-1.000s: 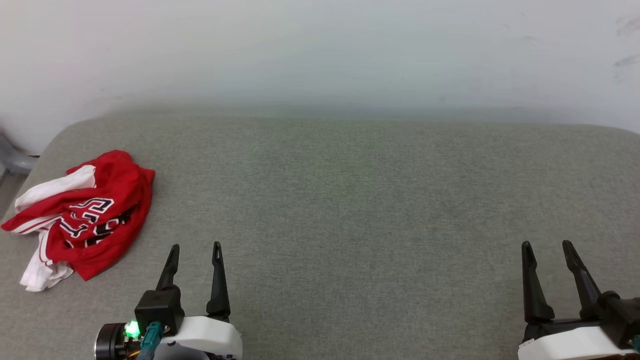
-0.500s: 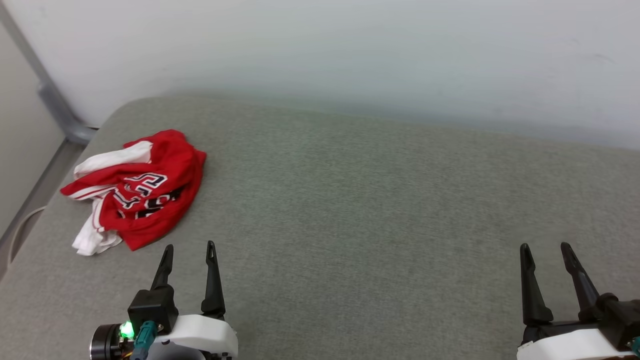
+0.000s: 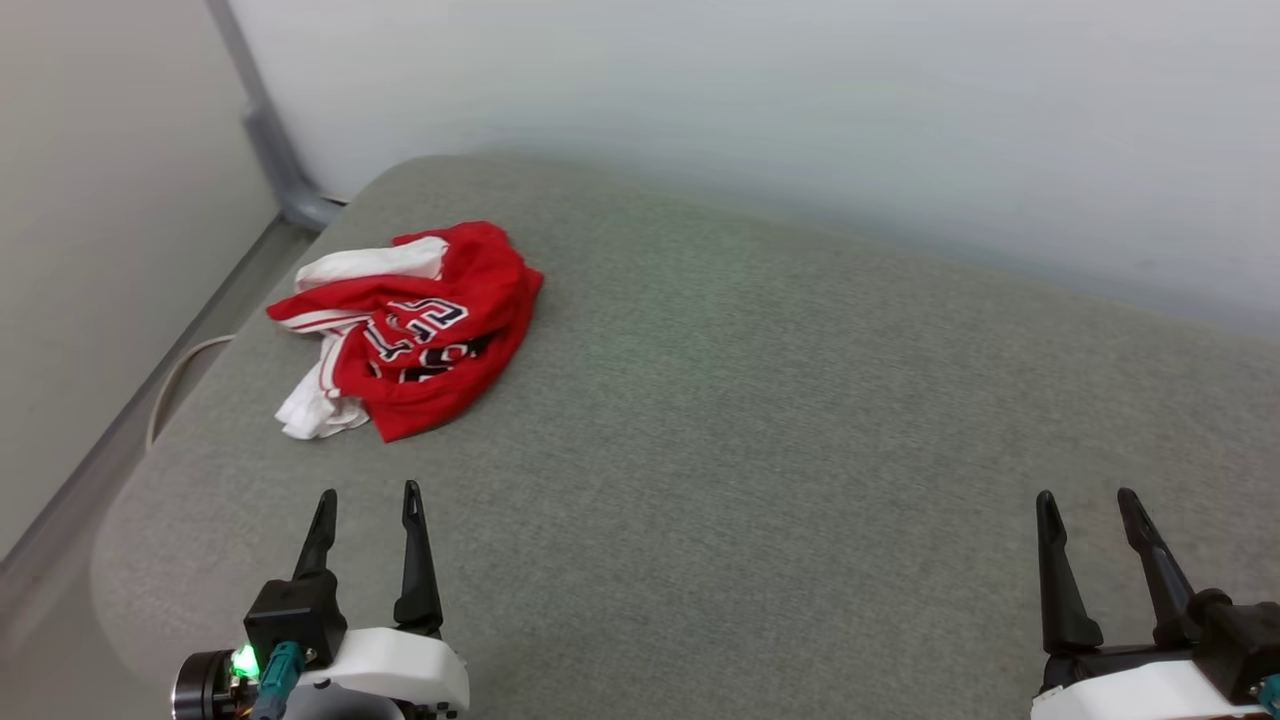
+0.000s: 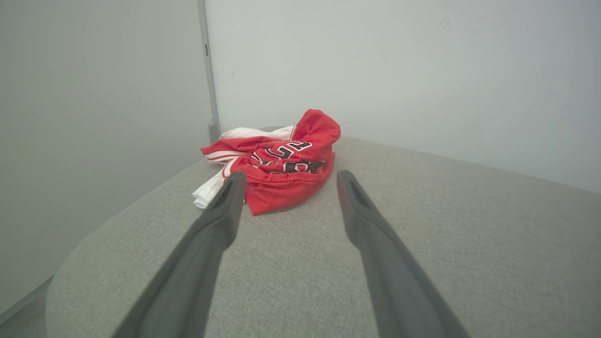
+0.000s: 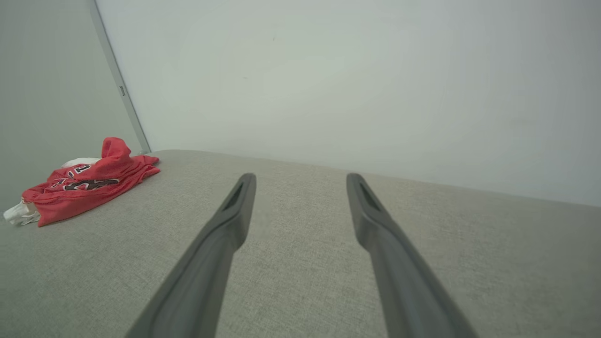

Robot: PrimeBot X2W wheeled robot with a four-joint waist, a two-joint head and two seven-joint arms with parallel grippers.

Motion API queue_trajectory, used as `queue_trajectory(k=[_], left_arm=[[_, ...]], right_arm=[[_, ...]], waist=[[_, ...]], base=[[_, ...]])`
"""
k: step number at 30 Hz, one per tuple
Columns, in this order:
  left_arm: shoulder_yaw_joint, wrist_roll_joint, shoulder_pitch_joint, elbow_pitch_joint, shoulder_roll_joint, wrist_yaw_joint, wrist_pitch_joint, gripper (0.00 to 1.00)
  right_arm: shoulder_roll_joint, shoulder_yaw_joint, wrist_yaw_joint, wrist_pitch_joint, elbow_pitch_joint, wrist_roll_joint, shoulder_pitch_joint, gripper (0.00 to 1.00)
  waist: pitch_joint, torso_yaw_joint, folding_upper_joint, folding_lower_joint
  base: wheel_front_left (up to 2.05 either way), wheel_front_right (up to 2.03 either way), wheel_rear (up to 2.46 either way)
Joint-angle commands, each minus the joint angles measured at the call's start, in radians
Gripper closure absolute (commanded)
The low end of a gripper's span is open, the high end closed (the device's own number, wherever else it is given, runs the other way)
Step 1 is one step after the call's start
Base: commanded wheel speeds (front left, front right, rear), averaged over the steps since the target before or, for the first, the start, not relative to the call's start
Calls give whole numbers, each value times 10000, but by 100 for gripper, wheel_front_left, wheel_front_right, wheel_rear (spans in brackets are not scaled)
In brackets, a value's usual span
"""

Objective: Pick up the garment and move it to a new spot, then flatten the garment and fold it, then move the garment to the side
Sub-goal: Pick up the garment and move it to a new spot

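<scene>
On grey cushion (image 3: 760, 420): crumpled garment (image 3: 487, 283), black lettering (image 3: 418, 335) unreadable.

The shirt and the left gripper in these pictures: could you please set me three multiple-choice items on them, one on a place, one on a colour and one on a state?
1. Where on the cushion does the shirt lie?
A) at its middle
B) near its far left corner
C) at its near right edge

2. What colour is the shirt's body?
A) blue
B) black
C) red

3. How is the left gripper?
A) open, holding nothing
B) shut on the shirt
C) shut, empty

Key:
1 B, the head view shows it crumpled by the far left corner.
2 C, the body is red, with white sleeves.
3 A, its jaws stand apart, short of the shirt.
</scene>
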Motion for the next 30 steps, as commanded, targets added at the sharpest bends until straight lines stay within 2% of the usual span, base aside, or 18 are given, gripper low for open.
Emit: queue_trajectory(k=[1,13,23,26,30], left_arm=[[44,-56,-49,-30,11,15,-28,0],[213,-150,45,-23,11,-27,-29,0],[350,-248,-48,26,11,-83,-28,0],[481,-269,-312,33,12,-243,-29,0],[763,1,-1031,199,51,-725,-28,0]], right_arm=[[20,10,-7,-23,5,-69,42,0],[20,87,-7,-23,43,-31,-29,0],[20,178,-7,-23,41,-69,-113,0],[19,208,-7,-23,-21,-151,-170,0],[20,218,-7,-23,-137,-361,-307,0]], waist=[[33,350,0,0],[90,1257,0,0],[154,1314,0,0],[280,1194,0,0],[622,1007,0,0]], base=[[0,0,0],[0,0,0],[0,0,0],[0,0,0],[0,0,0]])
